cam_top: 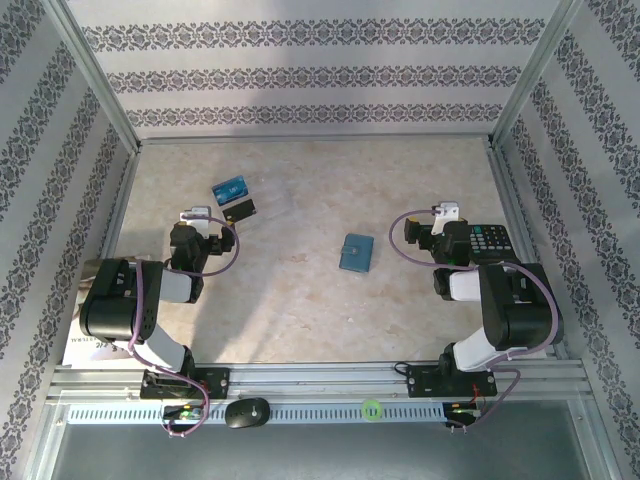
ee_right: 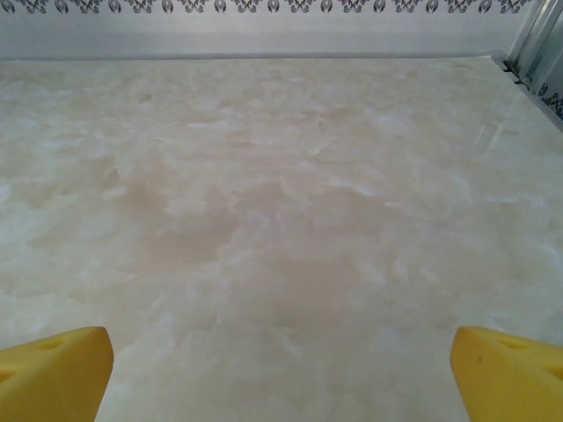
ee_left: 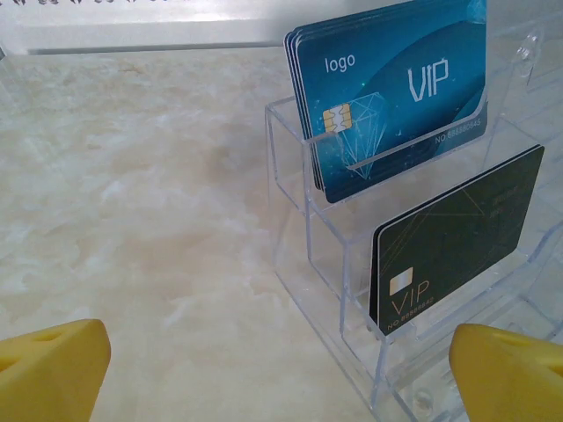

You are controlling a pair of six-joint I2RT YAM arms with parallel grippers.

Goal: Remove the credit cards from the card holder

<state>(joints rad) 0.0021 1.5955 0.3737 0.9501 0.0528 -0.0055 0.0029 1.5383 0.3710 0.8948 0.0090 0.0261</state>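
Across the cell: beige marbled tabletop [cam_top: 300, 300], aluminium-framed walls [cam_top: 300, 70] papered in grey ornamental stripes on three sides.

Clear tiered card holder [cam_top: 262, 203] sits far left on the tabletop, at about 1 o'clock from the left tool [ee_left: 281, 374] and near it. Left wrist view: the holder takes up the 1 to 4 o'clock area. A stack of blue VIP cards [ee_left: 387, 97] leans in the upper tier, and a black VIP card [ee_left: 453, 242] in the tier below. The right yellow fingertip [ee_left: 510, 374] is just beside the holder's lowest step; contact unclear. Left tool jaws wide, nothing between them.

Right tool [ee_right: 281, 374] jaws wide too, bare tabletop in front, holding nothing. It is well apart from the card holder, which lies at roughly 10 o'clock from it.

A teal wallet [cam_top: 356, 253] lies closed mid-tabletop, between the arms, at 8 o'clock from the right tool. A black calculator [cam_top: 488, 240] is at 3 o'clock, just beside the right wrist.

Both arms are folded, elbows raised toward the near edge, forearms low and reaching forward. The left wrist angles toward 1 o'clock, the right toward 11 o'clock.
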